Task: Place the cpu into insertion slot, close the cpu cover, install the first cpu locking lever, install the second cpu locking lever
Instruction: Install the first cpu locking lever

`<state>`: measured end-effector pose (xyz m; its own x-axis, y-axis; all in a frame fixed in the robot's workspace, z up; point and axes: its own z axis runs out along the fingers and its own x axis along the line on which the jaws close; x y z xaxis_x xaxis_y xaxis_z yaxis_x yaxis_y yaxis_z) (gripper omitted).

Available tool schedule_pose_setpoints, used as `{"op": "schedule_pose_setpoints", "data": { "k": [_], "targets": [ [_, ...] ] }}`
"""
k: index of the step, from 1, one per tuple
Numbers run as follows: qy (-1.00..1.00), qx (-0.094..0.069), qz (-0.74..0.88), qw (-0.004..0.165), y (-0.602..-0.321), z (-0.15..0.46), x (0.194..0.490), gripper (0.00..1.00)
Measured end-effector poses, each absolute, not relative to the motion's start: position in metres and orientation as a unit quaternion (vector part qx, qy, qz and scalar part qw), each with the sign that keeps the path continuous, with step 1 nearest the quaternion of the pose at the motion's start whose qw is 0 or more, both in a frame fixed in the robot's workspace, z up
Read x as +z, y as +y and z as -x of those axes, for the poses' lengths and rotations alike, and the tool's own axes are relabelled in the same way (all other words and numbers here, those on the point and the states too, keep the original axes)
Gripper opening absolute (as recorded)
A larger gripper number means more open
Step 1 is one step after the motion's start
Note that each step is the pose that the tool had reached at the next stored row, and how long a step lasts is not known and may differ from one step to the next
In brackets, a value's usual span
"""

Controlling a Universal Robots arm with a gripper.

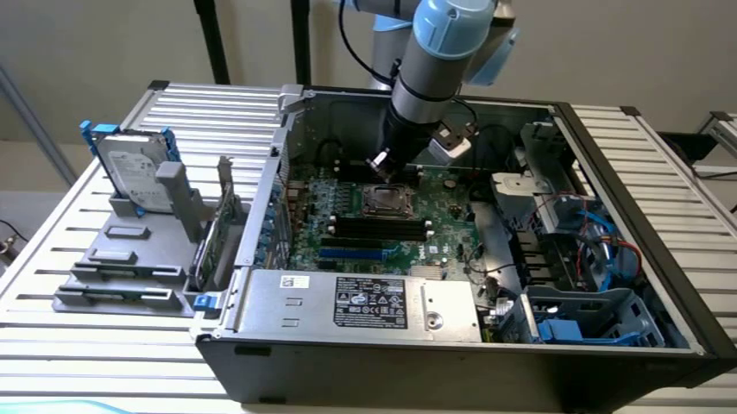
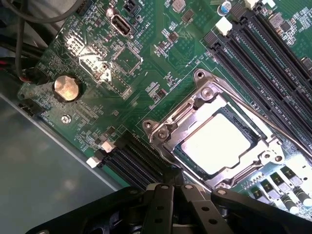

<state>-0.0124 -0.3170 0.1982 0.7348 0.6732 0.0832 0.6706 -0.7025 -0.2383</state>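
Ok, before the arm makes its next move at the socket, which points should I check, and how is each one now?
1. cpu lying in the insertion slot: ok, its pale face shows through the window.
2. cpu cover down over the cpu: ok, it looks flat.
3. Locking levers latched: cannot tell; one thin rod lies along the cover's side.
4. Tool shut: ok; nothing seen in it.
5. Tool touching the slot's rim: cannot tell, it is very near.

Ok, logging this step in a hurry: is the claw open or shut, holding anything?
Claw: shut, nothing visibly held, tip close by the socket's metal cover.
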Motion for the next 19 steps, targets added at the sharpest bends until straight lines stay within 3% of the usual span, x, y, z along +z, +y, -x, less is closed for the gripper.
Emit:
{"op": "schedule_pose_setpoints", "data": {
  "k": [19],
  "targets": [
    [-0.396, 0.009, 0.909, 0.127, -0.317, 0.001, 0.196, 0.11]
  ]
}}
